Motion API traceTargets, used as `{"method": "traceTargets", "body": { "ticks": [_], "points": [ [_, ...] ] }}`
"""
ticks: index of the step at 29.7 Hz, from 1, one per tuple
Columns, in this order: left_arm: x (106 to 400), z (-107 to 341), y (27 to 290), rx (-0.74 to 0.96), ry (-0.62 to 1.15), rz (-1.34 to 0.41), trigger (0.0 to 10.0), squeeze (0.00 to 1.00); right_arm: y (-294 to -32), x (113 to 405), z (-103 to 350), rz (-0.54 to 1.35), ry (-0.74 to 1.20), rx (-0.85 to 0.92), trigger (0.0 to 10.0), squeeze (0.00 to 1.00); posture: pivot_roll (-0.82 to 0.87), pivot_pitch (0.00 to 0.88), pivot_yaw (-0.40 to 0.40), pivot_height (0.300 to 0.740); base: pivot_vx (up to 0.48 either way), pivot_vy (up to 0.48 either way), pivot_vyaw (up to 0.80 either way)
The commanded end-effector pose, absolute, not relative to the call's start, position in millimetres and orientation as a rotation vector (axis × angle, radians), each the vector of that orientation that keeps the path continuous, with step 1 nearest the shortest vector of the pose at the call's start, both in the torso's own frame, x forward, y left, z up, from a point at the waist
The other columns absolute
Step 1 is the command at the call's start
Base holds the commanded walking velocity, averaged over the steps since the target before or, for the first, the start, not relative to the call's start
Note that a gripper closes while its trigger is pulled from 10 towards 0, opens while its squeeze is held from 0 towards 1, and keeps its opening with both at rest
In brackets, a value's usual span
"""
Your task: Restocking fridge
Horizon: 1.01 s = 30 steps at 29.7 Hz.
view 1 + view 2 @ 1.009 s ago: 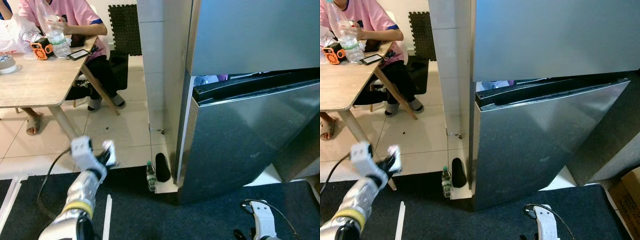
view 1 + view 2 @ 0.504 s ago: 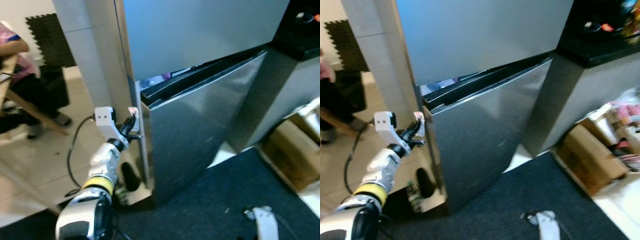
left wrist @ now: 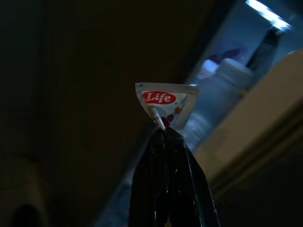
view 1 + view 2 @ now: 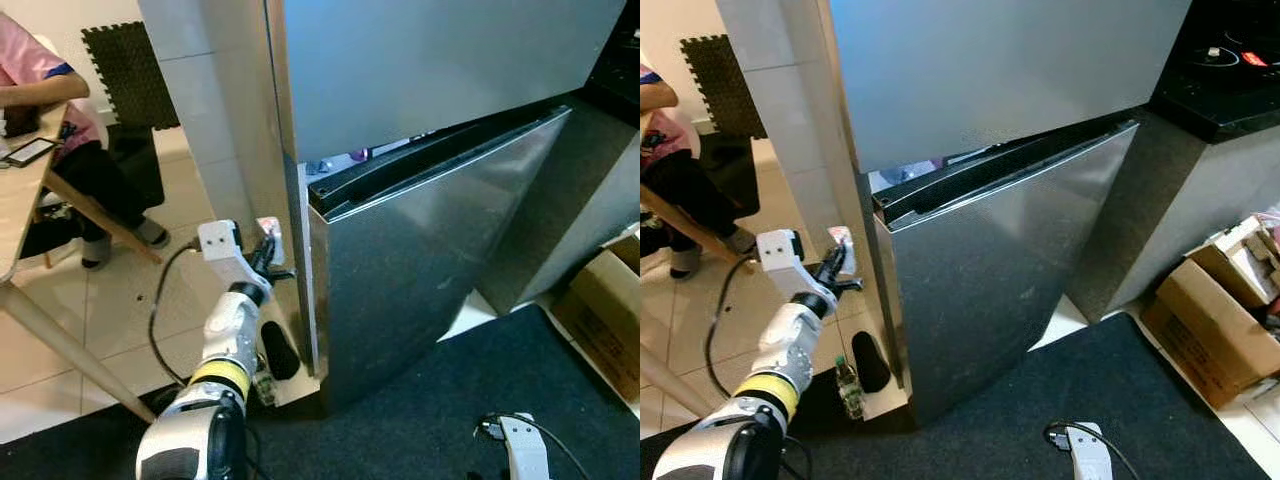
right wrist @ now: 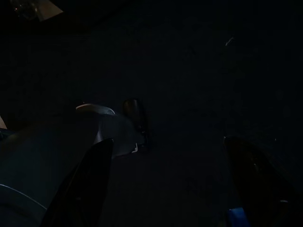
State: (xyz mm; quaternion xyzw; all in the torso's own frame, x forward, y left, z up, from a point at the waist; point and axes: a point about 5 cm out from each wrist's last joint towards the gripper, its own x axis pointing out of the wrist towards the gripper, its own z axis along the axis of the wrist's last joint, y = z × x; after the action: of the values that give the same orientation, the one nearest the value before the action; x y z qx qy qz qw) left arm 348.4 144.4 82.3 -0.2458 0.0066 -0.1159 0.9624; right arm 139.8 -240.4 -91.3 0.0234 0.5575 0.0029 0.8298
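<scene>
Left eye view: the left gripper (image 4: 268,252) is raised beside the left edge of the tall silver fridge (image 4: 430,260), whose lower door stands slightly ajar.

Left wrist view: its black fingers (image 3: 165,156) are clamped together on a small white sachet with a red "Life" label (image 3: 165,103), close to the lit door gap.

Right wrist view: the right gripper (image 5: 170,179) hangs low in the dark, fingers apart.

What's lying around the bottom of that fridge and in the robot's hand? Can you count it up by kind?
Sachets, held in the left gripper: 1, a "Life" sachet
Small bottles on the floor by the fridge: 1
Black shoes on the floor: 1
Cardboard boxes: 1
Total: 4
</scene>
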Motion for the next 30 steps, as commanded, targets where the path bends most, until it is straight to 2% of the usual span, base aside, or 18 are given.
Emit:
{"method": "traceTargets", "body": {
  "ticks": [1, 3, 4, 6, 12, 20, 24, 26, 30],
  "points": [
    [348.5, 80.6, 138.5, -0.581, 0.025, -0.25, 10.0, 0.0, -240.5, 137.1, -92.3, -0.005, 1.18, 0.051, 10.0, 0.0, -0.06, 0.003, 0.028, 0.74, 0.0, 0.0, 0.0],
    [353.1, 85.4, 134.7, -0.792, 0.015, -0.268, 10.0, 0.0, -241.7, 135.7, -92.5, -0.008, 1.184, 0.044, 10.0, 0.0, -0.06, 0.005, 0.027, 0.74, 0.0, 0.0, 0.0],
    [353.1, 85.4, 134.7, -0.792, 0.015, -0.268, 10.0, 0.0, -241.7, 135.7, -92.5, -0.008, 1.184, 0.044, 10.0, 0.0, -0.06, 0.005, 0.027, 0.74, 0.0, 0.0, 0.0],
    [355.7, 89.0, 134.0, -0.961, 0.016, -0.315, 10.0, 0.0, -242.7, 134.3, -92.7, -0.012, 1.186, 0.041, 10.0, 0.0, -0.06, 0.009, 0.028, 0.74, 0.0, 0.0, 0.0],
    [359.9, 95.4, 145.5, -1.115, 0.0, -0.335, 10.0, 0.0, -242.3, 132.1, -93.7, -0.013, 1.191, 0.035, 10.0, 0.0, -0.07, 0.012, 0.033, 0.74, 0.0, 0.0, 0.0],
    [358.8, 97.4, 144.3, -1.139, 0.034, -0.432, 10.0, 0.0, -242.2, 131.2, -94.0, -0.017, 1.193, 0.031, 10.0, 0.0, -0.07, 0.01, 0.036, 0.74, 0.0, 0.0, 0.0],
    [353.2, 94.5, 130.9, -1.156, 0.088, -0.555, 10.0, 0.0, -243.0, 130.4, -94.2, -0.021, 1.194, 0.026, 10.0, 0.0, -0.08, 0.007, 0.036, 0.74, 0.0, 0.0, 0.0],
    [353.2, 94.5, 130.9, -1.156, 0.088, -0.555, 10.0, 0.0, -243.0, 130.4, -94.2, -0.021, 1.194, 0.026, 10.0, 0.0, -0.08, 0.007, 0.036, 0.74, 0.0, 0.0, 0.0],
    [346.9, 91.8, 112.5, -1.156, 0.139, -0.674, 10.0, 0.0, -244.2, 130.3, -93.9, -0.026, 1.193, 0.02, 10.0, 0.0, -0.08, 0.006, 0.034, 0.74, 0.0, 0.0, 0.0]
  ]
}}
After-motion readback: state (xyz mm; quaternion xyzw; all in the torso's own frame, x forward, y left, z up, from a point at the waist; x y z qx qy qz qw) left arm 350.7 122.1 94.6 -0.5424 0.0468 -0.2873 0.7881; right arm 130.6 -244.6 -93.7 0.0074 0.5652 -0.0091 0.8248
